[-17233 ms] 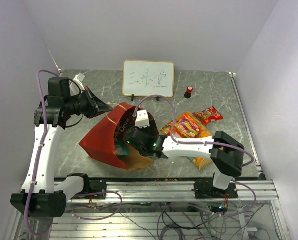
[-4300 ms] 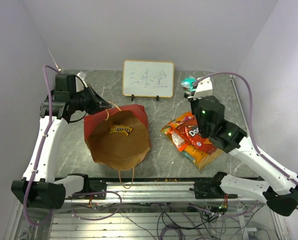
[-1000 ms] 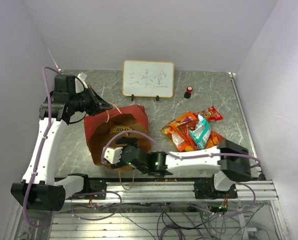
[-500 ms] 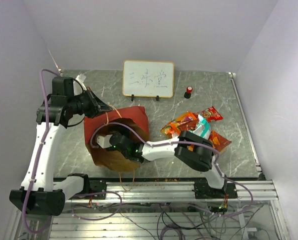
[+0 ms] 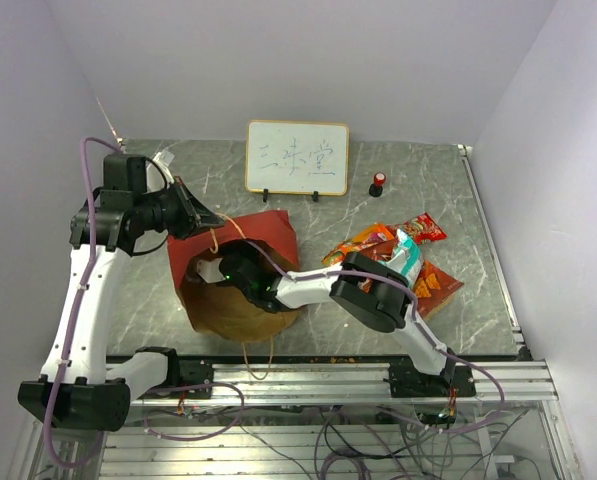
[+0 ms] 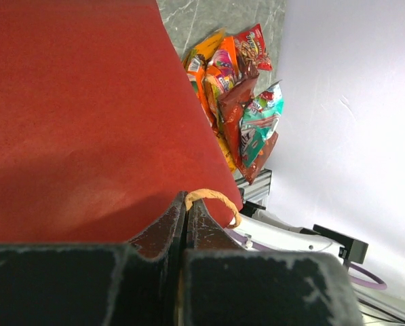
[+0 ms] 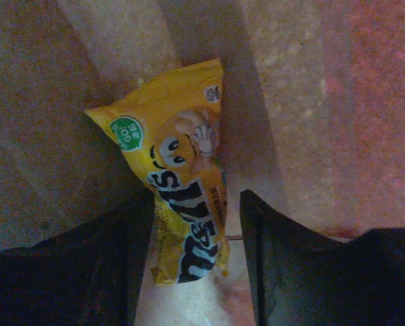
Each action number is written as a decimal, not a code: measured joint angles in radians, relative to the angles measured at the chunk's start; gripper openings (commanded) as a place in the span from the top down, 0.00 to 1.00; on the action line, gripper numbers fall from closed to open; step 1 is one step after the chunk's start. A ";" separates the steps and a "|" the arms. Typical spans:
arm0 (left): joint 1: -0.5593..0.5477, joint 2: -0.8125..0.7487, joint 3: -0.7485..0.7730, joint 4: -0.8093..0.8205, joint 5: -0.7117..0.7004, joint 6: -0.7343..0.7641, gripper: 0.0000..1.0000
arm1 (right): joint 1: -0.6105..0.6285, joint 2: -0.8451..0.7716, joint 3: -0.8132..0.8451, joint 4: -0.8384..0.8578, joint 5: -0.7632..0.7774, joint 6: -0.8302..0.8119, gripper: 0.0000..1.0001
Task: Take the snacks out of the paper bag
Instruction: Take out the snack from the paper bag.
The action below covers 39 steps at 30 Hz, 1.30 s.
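Note:
The paper bag (image 5: 218,315) lies on its side with its mouth open, red outside (image 6: 80,109) and brown kraft inside (image 7: 290,102). My left gripper (image 5: 200,215) is shut on its upper rim at a string handle (image 6: 212,200) and holds the mouth up. My right gripper (image 5: 230,270) is inside the bag and open. Its fingers stand on either side of a small yellow candy packet (image 7: 185,204) without closing on it. Several snack packets (image 5: 393,260) lie piled on the table right of the bag, a teal-white one on top; they also show in the left wrist view (image 6: 239,102).
A small whiteboard (image 5: 297,157) stands at the back of the table. A red-capped black bottle (image 5: 377,183) stands to its right. The bag's second string handle (image 5: 258,352) hangs toward the near metal rail.
My right arm has swung from the bag's near edge deeper into the bag, up to the yellow packet. The left gripper and the snack pile have stayed put.

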 measured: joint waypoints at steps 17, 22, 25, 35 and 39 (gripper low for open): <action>0.000 -0.010 0.023 -0.027 0.001 0.015 0.93 | 0.002 -0.061 -0.031 -0.091 -0.095 0.041 0.81; 0.000 0.013 0.026 -0.025 0.003 0.014 0.93 | 0.044 -0.171 -0.136 -0.099 -0.106 0.072 0.83; 0.000 0.016 0.026 -0.018 0.006 0.000 0.93 | 0.094 -0.258 -0.207 -0.109 -0.101 0.113 0.84; 0.000 0.009 0.021 0.013 0.011 -0.022 0.93 | 0.272 -0.614 -0.401 -0.239 -0.079 0.384 0.88; 0.000 0.023 0.025 0.062 0.050 -0.100 0.93 | 0.275 -0.747 -0.402 -0.315 -0.055 0.435 0.88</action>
